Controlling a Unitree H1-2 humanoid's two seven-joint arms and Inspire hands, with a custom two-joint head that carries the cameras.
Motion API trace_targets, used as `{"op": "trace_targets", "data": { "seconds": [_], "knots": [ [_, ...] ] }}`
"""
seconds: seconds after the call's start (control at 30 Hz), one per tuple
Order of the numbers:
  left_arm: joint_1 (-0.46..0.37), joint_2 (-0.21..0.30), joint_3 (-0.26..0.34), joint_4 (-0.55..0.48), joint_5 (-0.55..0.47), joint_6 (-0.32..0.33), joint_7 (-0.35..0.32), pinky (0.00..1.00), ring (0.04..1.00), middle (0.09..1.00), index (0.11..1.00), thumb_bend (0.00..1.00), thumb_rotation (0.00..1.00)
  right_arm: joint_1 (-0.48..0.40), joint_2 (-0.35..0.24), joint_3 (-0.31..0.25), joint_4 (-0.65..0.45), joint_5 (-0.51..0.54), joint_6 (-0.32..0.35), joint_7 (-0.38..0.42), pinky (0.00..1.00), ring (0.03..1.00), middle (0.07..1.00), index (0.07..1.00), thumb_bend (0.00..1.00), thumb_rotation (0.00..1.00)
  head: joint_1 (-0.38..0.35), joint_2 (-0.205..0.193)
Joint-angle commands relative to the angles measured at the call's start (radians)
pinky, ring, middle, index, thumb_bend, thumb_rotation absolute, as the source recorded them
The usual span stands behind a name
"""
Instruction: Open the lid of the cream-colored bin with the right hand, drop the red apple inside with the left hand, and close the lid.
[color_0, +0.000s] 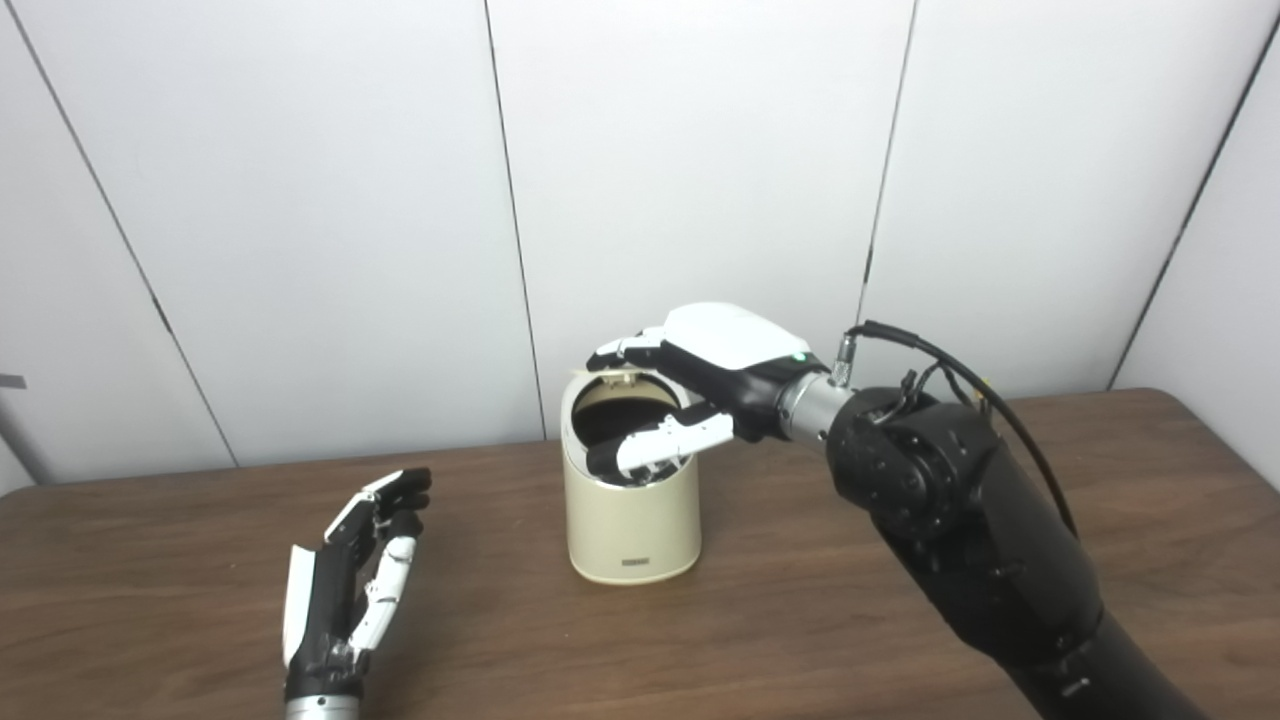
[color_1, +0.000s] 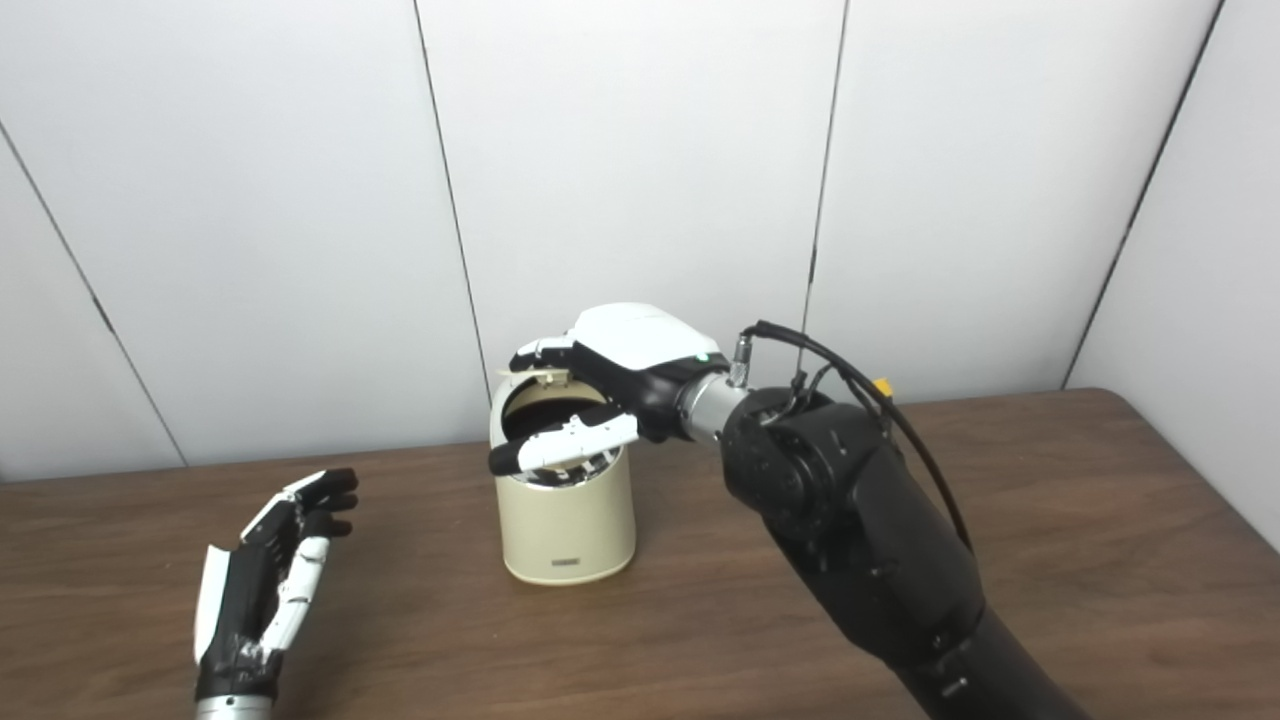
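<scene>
A cream-colored bin (color_0: 632, 500) stands upright on the brown wooden surface (color_0: 800, 620), a little left of the middle and close to the white panelled wall (color_0: 700, 150) behind it. Its lid (color_0: 608, 378) is tipped up at the far rim, so the mouth is open and a dark interior shows; nothing inside can be made out. The right hand (color_0: 700, 385) reaches in from the right over the top of the bin: its fingers (color_0: 625, 350) curl across the raised lid at the back edge, seemingly touching it, while the thumb (color_0: 660, 445) stretches low across the front of the opening, just over the rim. Whether the hand actually pinches the lid or only rests against it cannot be told from these views. The right forearm (color_0: 960, 520), black and bulky with a cable (color_0: 950, 360) looping off the wrist, slants down toward the lower right corner. The left hand (color_0: 355, 580) lies well apart from the bin, to its left and nearer the camera, held well above the surface, palm turned inward, fingers loosely spread and slightly bent, holding nothing. No red apple shows in either view.
</scene>
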Motion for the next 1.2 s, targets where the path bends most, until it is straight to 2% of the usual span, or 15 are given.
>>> {"op": "trace_targets", "data": {
  "seconds": [0.0,0.2,0.37,0.73,1.03,1.17],
  "knots": [
    [0.033,-0.019,-0.007,0.012,0.020,-0.020,0.010,0.65,0.728,0.754,0.752,0.43,0.79,-0.019,-0.006,-0.020,-0.036,0.008,0.012,-0.003,0.85,0.924,0.872,0.850,0.87,0.96,-0.001,0.006],
    [0.031,-0.027,-0.004,0.004,0.000,-0.020,-0.003,0.66,0.733,0.758,0.754,0.44,0.78,0.008,-0.020,-0.020,-0.024,0.025,0.001,-0.009,0.86,0.924,0.871,0.852,0.86,0.98,0.003,0.010],
    [0.019,-0.024,-0.008,0.017,0.033,-0.020,0.007,0.67,0.741,0.765,0.758,0.45,0.82,0.028,-0.030,-0.012,-0.006,0.017,-0.003,-0.014,0.87,0.925,0.870,0.851,0.87,0.98,0.009,0.008],
    [0.015,-0.046,0.007,0.011,0.053,-0.020,0.015,0.67,0.740,0.760,0.750,0.46,0.82,0.065,-0.041,0.005,0.068,0.018,-0.030,-0.042,0.86,0.926,0.877,0.857,0.85,0.97,0.018,0.015],
    [0.014,-0.053,0.011,0.003,0.058,-0.019,0.009,0.67,0.747,0.765,0.755,0.47,0.82,0.107,-0.053,0.057,0.057,-0.058,-0.092,-0.082,0.86,0.913,0.869,0.843,0.89,0.93,0.027,0.024],
    [0.012,-0.055,0.010,-0.001,0.073,-0.019,0.017,0.66,0.741,0.760,0.753,0.45,0.82,0.120,-0.065,0.103,0.048,-0.134,-0.136,-0.074,0.86,0.916,0.881,0.849,0.91,0.97,0.027,0.028]
  ]
}}
